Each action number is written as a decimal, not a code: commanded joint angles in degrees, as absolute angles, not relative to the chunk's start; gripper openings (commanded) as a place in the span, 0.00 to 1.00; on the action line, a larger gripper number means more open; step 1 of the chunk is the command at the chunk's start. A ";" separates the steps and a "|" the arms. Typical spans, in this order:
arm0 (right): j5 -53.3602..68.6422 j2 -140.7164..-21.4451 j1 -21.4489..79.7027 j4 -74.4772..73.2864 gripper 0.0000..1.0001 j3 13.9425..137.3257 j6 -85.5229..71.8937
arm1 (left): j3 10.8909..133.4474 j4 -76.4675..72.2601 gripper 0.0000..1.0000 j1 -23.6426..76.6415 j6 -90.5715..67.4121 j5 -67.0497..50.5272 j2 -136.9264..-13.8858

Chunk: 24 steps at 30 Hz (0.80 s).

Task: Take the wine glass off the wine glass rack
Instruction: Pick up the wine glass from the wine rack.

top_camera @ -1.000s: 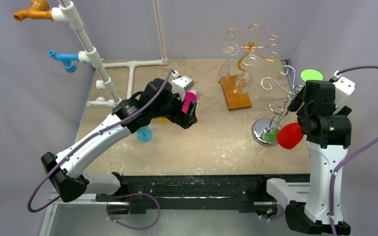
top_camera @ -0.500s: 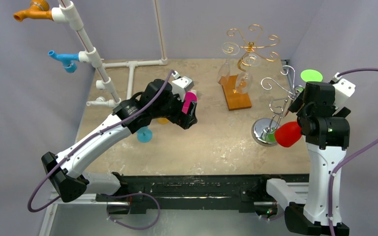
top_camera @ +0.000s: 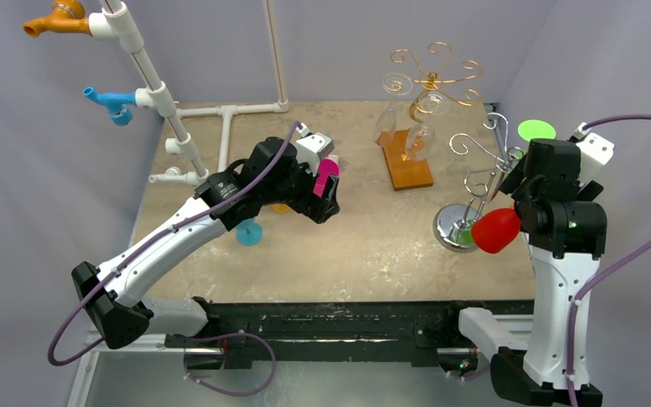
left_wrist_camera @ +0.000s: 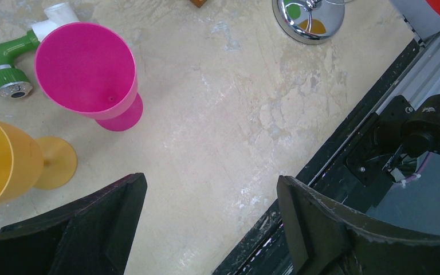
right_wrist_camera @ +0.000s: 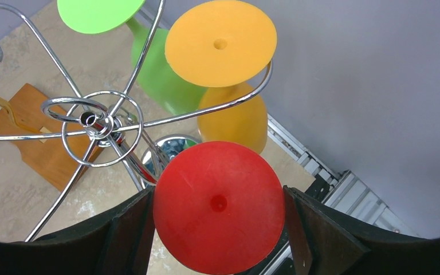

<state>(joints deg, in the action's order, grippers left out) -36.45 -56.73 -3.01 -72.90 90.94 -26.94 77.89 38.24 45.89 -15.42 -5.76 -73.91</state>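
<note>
A small pale label (top_camera: 225,187) on the left arm's dark joint is too small to read in the top view. The red wine glass (right_wrist_camera: 217,206) hangs foot-up at the near side of the chrome wine glass rack (right_wrist_camera: 100,123). In the right wrist view its round foot fills the gap between the fingers of the right tool (right_wrist_camera: 217,192). The fingers stand just beside the rim on either side, and I cannot tell whether they press it or only flank it. Its bowl and stem are hidden under the foot there, and the top view shows the red bowl, beside the rack's mirrored base. An orange glass (right_wrist_camera: 220,43) hangs on the next arm of the rack. A green glass (right_wrist_camera: 100,8) hangs beyond it, its foot cut off by the upper edge. The left tool (left_wrist_camera: 211,180) hovers over the bench (top_camera: 364,246) with its fingers wide and nothing between them. Below it stand a pink cup (left_wrist_camera: 86,69) and a yellow glass (left_wrist_camera: 11,166) cut off at the left edge, with a green tap fitting (left_wrist_camera: 6,54) lying near them. A blue glass (top_camera: 249,231) is half hidden under the left arm. The clear glasses (top_camera: 420,140) on the gold rack (top_camera: 431,78) are hard to make out against the wooden base
</note>
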 commanded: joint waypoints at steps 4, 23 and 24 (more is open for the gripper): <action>-36.20 -57.20 -3.16 -74.55 0.62 95.62 -26.02 | 77.88 36.25 0.91 46.17 -15.21 -5.54 -73.04; -32.83 -54.86 -3.16 -76.07 0.58 96.21 -25.77 | 78.21 36.19 0.91 46.14 -15.56 -6.80 -74.09; -32.52 -54.92 -3.16 -76.11 0.57 96.38 -25.75 | 78.30 36.20 0.91 46.14 -15.56 -6.73 -74.14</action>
<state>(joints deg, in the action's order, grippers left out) -33.78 -55.42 -3.03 -76.34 94.41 -26.46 77.89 38.24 45.89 -15.42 -5.82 -74.08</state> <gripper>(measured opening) 0.812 0.908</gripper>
